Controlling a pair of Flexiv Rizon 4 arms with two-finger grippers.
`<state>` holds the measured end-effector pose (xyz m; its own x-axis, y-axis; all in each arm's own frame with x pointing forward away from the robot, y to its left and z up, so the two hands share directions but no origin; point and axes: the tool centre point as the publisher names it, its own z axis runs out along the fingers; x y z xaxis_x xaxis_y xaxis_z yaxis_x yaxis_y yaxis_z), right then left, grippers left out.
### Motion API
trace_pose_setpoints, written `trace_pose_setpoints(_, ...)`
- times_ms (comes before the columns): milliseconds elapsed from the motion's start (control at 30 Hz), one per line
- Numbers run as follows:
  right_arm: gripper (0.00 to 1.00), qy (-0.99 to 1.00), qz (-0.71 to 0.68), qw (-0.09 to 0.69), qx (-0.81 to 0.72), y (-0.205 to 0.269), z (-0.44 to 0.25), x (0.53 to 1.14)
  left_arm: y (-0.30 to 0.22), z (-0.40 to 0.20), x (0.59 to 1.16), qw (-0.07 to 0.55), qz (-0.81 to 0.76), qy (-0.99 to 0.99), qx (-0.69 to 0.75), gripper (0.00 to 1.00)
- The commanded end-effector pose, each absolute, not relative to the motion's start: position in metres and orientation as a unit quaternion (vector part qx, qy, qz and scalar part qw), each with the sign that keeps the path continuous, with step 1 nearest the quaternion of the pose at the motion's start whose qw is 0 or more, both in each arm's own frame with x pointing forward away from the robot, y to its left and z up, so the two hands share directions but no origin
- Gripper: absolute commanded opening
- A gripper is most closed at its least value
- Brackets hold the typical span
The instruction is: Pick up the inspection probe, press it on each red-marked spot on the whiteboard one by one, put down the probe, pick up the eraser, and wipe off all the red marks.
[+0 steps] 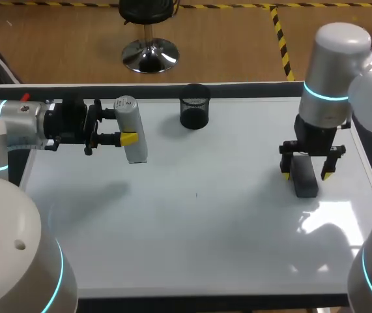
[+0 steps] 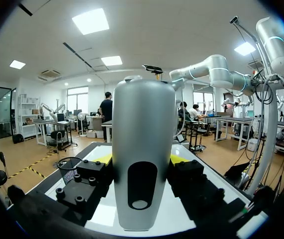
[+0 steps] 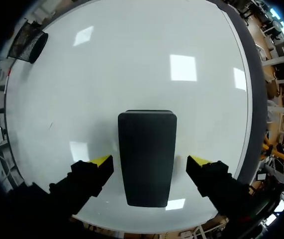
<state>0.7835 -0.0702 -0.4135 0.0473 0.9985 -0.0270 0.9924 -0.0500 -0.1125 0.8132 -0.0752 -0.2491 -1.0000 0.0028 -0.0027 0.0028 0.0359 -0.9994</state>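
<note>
While your left arm reaches in level from the left edge, its left gripper [image 1: 124,127] is clamped on the inspection probe [image 1: 135,151]. In the left wrist view the yellow pads [image 2: 102,159] press the silver body from both sides. The probe stands upright across the fingers, rounded cap up, over the far left part of the whiteboard [image 1: 225,235]. From the head view alone I can't say whether its lower end touches the board or hangs just above it. The dark oval window on the probe's body faces the wrist camera.

Over on your right, the right gripper [image 1: 306,172] points straight down at the eraser [image 3: 147,149]. Its jaws are spread wide, one yellow tip on each long side of the dark block. The right wrist view shows white board between each tip and the eraser, so nothing is gripped there. The eraser lies flat on the board near its right edge, long axis running away from the robot, centred between the fingers. Its middle sits about on the line between the two tips.

A black mesh cup [image 1: 194,107] stands at the far edge of the board, near the middle, well apart from both grippers. One tiny dark speck [image 1: 196,193] shows near the board's centre, too small to tell its colour.
</note>
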Motion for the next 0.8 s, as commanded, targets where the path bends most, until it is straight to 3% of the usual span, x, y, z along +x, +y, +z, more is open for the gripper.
trace_pose_setpoints(33,1.00,-0.686,0.044,0.022,-0.726,-0.073,-0.397,0.778,-0.075,-0.248,0.812,-0.002,0.694,-0.720,-0.001,0.00)
trace_pose_setpoints(800,1.00,-0.659,0.035,-0.006,-0.751,-0.073,-0.351,0.772,-0.075,-0.248,0.812,-0.002,0.694,-0.720,-0.001,0.00)
